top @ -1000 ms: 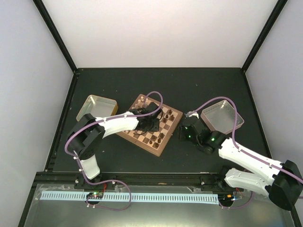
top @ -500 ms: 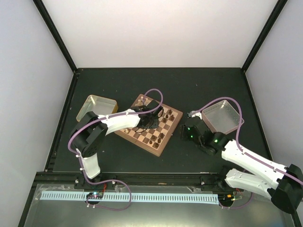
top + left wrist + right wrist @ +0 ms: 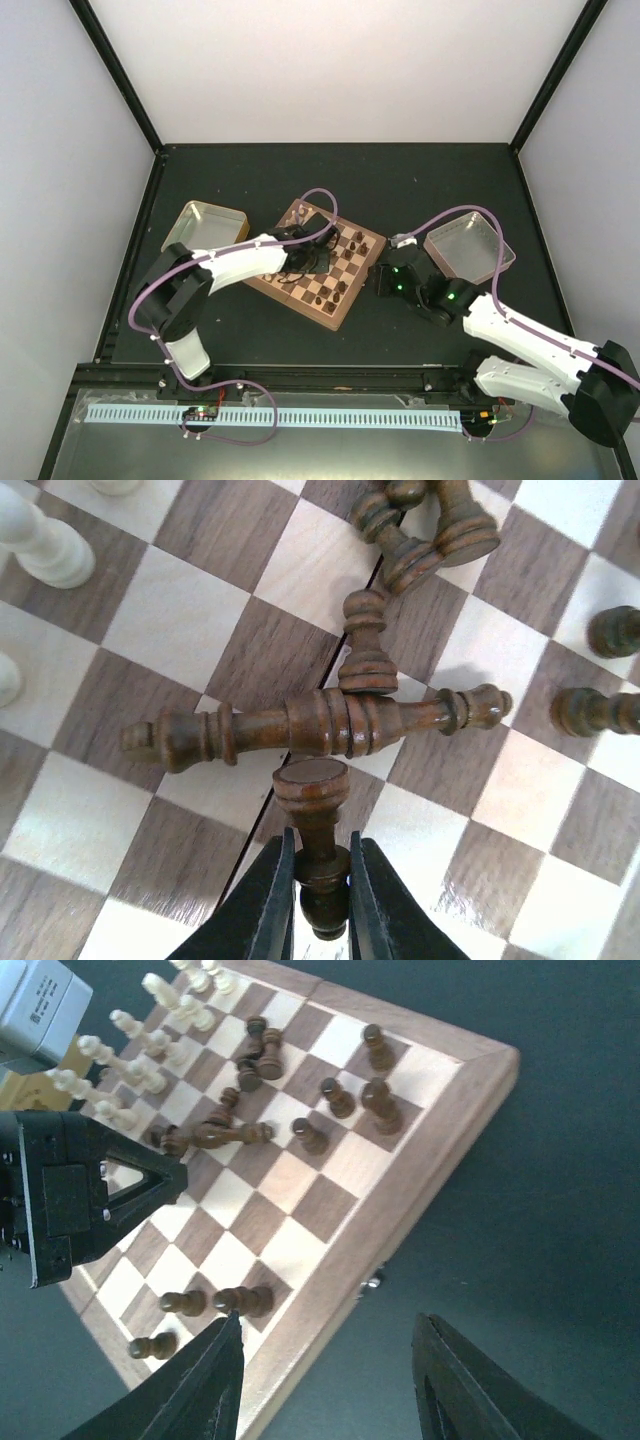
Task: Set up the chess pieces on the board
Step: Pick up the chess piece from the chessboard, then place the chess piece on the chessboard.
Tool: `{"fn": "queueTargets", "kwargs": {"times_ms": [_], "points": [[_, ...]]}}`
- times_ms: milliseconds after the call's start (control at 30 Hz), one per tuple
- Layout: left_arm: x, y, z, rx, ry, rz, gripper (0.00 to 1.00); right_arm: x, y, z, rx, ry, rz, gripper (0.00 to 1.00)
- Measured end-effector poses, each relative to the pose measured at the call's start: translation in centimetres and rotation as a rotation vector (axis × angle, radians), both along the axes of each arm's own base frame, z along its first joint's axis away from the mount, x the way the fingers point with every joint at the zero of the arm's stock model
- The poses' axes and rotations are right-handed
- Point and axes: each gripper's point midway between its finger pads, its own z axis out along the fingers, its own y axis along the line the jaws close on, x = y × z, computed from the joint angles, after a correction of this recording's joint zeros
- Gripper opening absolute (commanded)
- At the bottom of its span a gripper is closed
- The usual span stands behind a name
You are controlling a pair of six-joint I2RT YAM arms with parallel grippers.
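Finding the board (image 3: 358, 288) sitting skewed on the dark table (image 3: 250, 335), between the left metal tray (image 3: 205, 222) and the right metal tray (image 3: 470, 245), touching neither.

Reaching over the board's middle with the left gripper (image 3: 305, 258). Pinching a small dark chessman (image 3: 312, 785) there, jaws drawn in tight on its slim upper part, its round base pointing away from the fingers (image 3: 272, 900). Holding that piece tipped over, base just beside two dark pieces (image 3: 320, 723) lying flat, base to base, across several squares; failing to tell whether it is touching them. Noting another fallen dark piece (image 3: 366, 655) butting against those two from the far side, and a tangle of toppled dark men (image 3: 425, 530) lying beyond.

Seeing, from the right wrist, cream pieces (image 3: 130, 1025) standing clustered along one side of the board, scattered dark pieces (image 3: 338, 1097) standing toward the opposite corner, and three more dark ones (image 3: 245, 1300) sitting near the lower rim.

Hanging the right gripper (image 3: 330, 1360) just beside the board's right-hand edge, over rim and bare table. Showing its jaws spread well apart, gripping nothing.
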Motion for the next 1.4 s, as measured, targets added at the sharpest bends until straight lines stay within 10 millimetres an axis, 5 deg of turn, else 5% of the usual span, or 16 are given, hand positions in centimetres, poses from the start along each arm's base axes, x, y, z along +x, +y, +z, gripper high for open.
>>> {"fn": "queueTargets", "kwargs": {"times_ms": [267, 567, 900, 1233, 1400], "points": [[-0.3, 0.1, 3.7, -0.058, -0.081, -0.043, 0.03, 0.2, 2.7, 0.5, 0.11, 0.015, 0.067, 0.5], [-1.4, -0.2, 5.4, -0.112, -0.116, -0.138, 0.02, 1.4, 4.0, 1.9, 0.263, 0.034, 0.068, 0.57], [-5.6, -3.9, 12.6, -0.391, -0.313, -0.563, 0.03, 1.1, 5.1, 5.3, 0.44, 0.035, 0.192, 0.61], [-9.0, -6.1, 15.9, -0.548, -0.421, -0.843, 0.03, -0.8, 7.0, 7.3, 0.534, 0.093, 0.32, 0.49], [-9.5, -6.4, 16.3, -0.571, -0.429, -0.883, 0.04, -1.2, 7.5, 7.7, 0.554, 0.123, 0.349, 0.28]]}}
